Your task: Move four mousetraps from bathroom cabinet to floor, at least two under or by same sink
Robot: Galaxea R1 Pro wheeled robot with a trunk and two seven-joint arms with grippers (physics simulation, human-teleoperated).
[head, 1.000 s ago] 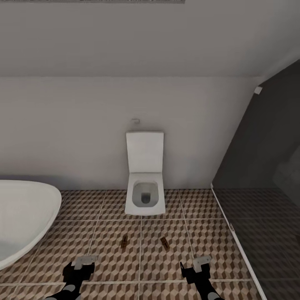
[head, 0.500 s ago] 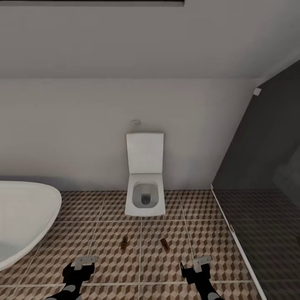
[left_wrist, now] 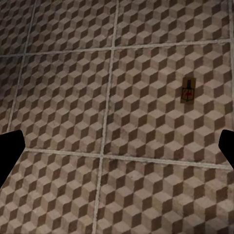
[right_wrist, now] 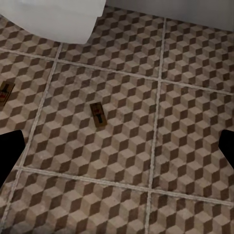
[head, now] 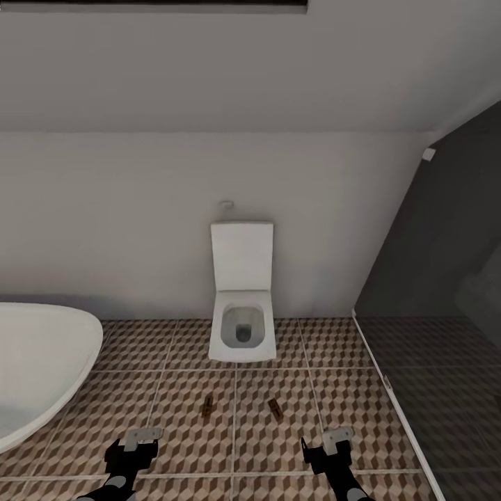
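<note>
You are holding both pincers apart, empty: left gripper (head: 141,436) | right gripper (head: 337,437) | two mousetraps (head: 207,406) (head: 275,408) lying lower centre on bathroom floor (head: 174,390), below toilet (head: 241,292).

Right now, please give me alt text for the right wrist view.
Two mousetraps lie flat on the cube-patterned bathroom floor, apart from each other. The white toilet base stands beyond them, and dark tips of the open right claw frame the edges.

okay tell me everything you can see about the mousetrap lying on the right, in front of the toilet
The right mousetrap is a tiny flat brown wooden board carrying dark wire and a red spot. It lies flat and askew on the cube-patterned floor tiles, in front of the white toilet, apart from the other mousetrap. Nothing touches it but the floor.
</note>
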